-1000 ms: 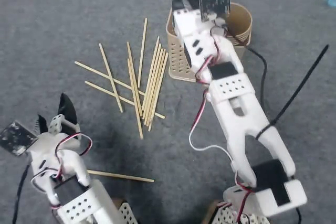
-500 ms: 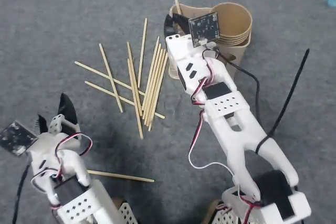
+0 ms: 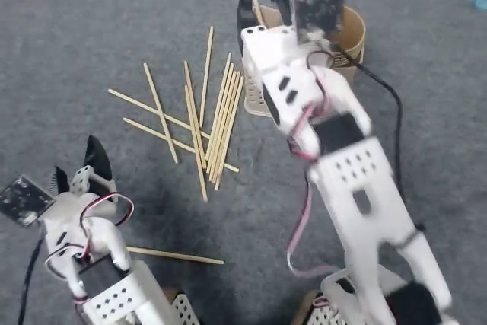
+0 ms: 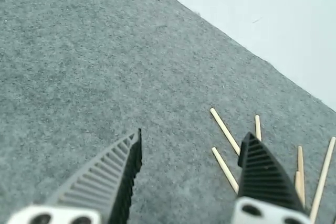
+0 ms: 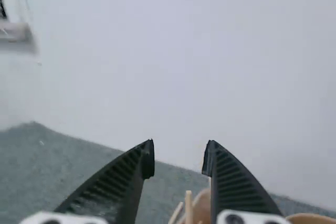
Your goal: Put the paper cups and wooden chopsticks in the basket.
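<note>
Several wooden chopsticks [image 3: 221,116] lie scattered on the grey felt, and one more chopstick [image 3: 175,256] lies apart near the front. The beige basket [image 3: 257,98] stands at the back, holding stacked paper cups [image 3: 351,34] and an upright chopstick [image 3: 256,7]. My right gripper [image 3: 262,5] hangs open above the basket's left corner. In the right wrist view the right gripper [image 5: 178,158] has nothing between its tips, with the chopstick's end [image 5: 188,205] and a cup rim [image 5: 202,209] below. My left gripper [image 3: 78,169] rests open at the front left. In its own view the left gripper [image 4: 191,145] faces chopstick ends [image 4: 226,132].
Grey felt [image 3: 91,51] covers the table up to a pale wall at the back. A black cable [image 3: 437,123] runs from the right arm across the right side. The right arm's white body [image 3: 358,188] covers much of the right half.
The right gripper has lifted from the basket's front-left rim to above it, the arm rising toward the camera. A chopstick stays upright in the basket. The left arm has kept still.
</note>
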You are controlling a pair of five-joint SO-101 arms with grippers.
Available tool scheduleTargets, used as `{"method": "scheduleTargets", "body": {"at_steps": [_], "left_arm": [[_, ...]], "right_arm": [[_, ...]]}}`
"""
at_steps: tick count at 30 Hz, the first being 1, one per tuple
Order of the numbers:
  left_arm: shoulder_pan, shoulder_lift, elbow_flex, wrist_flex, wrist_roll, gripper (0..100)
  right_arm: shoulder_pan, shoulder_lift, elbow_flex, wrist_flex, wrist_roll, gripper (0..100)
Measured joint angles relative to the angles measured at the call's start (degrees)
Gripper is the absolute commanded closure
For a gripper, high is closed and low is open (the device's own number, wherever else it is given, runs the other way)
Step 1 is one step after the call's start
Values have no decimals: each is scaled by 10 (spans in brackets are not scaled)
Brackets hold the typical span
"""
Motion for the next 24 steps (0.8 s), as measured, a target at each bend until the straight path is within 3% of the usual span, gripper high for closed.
{"method": "scheduleTargets", "body": {"at_steps": [7, 12, 15, 19, 24], "left_arm": [[-43, 0, 0, 0, 0, 714], [-147, 0, 0, 0, -3, 714], [-215, 0, 0, -4, -43, 714], [-307, 0, 0, -41, -71, 714], [-389, 0, 0, -102, -79, 714]], "right_arm": [[-81, -146, 0, 162, -3, 846], [-200, -184, 0, 331, -3, 881], [-286, -179, 0, 412, -3, 897], [-368, -154, 39, 433, -3, 897], [-398, -140, 112, 401, 15, 897]]}}
